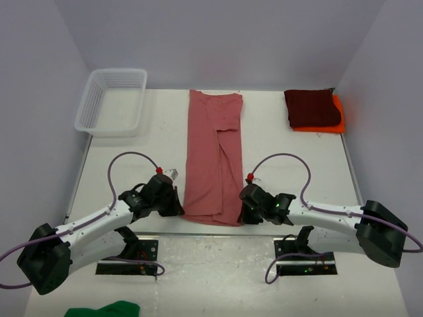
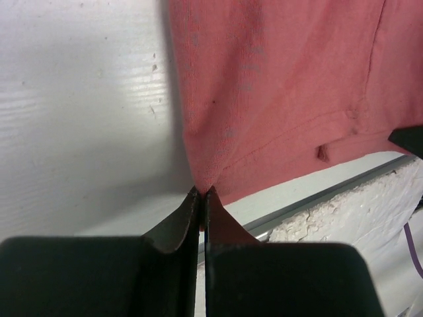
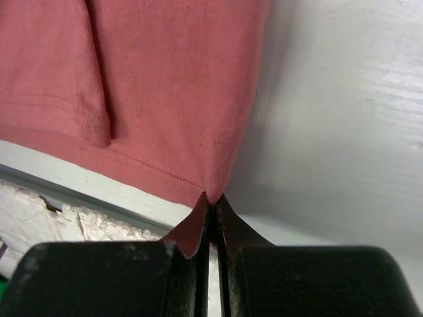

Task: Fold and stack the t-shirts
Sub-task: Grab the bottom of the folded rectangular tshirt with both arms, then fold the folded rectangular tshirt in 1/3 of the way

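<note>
Left tool: my left gripper [image 2: 200, 193] is clenched, its black jaws pressed together on the near left corner of the faded rose cotton t-shirt [image 1: 213, 158], with the hem pinched at the tips.
Right tool: my right gripper [image 3: 211, 197] is clenched the same way on the near right corner of that shirt, a bit of stitched hem caught between the jaws.
Arms: both sit low at the near edge of the white table [image 1: 132, 158], one on each side of the shirt.
Rose shirt: it is folded lengthwise into a long narrow strip and lies flat down the middle of the table. Its bottom hem is at the near edge and its other end is close to the far edge.
Far right corner: the dark maroon folded t-shirt [image 1: 310, 107] lies on top of the bright orange folded t-shirt [image 1: 339, 119], which shows only along the right and near sides.
Far left corner: the white plastic mesh basket [image 1: 89, 109] stands well apart from the shirts.
Off the table: a green cloth [image 1: 106, 309] lies below the near edge on the left, partly cut off.
</note>
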`<control>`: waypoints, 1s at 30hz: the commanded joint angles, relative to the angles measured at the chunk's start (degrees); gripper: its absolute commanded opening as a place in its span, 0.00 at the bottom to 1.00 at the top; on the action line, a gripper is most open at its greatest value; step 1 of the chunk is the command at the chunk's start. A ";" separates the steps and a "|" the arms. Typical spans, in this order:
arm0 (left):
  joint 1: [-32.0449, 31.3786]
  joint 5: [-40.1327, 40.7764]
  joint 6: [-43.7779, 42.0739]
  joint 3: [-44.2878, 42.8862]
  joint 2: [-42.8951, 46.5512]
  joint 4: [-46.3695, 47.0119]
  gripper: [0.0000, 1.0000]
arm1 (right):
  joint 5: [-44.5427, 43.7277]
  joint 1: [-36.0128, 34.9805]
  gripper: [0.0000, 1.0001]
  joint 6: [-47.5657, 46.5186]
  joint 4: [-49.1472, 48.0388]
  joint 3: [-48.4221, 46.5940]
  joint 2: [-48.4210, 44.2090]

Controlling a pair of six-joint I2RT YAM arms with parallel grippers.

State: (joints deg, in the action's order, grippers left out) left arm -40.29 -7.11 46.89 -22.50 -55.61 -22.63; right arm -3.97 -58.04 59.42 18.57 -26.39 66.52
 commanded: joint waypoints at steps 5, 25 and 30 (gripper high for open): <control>-1.98 2.37 0.83 -1.14 3.85 -7.07 0.00 | -7.02 -2.08 0.00 0.87 13.60 -3.84 -7.01; -4.79 0.52 1.44 -0.44 7.80 -6.20 0.00 | -5.79 -3.39 0.00 0.35 11.93 -4.28 -4.91; -6.11 1.57 1.27 -1.84 8.59 -6.20 0.00 | -6.40 -4.18 0.00 -0.88 13.68 -6.74 -4.91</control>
State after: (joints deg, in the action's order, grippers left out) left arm -45.71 -6.15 47.51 -22.50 -47.66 -27.73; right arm -8.03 -61.56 59.29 29.98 -30.02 61.52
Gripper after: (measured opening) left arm 0.010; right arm 0.011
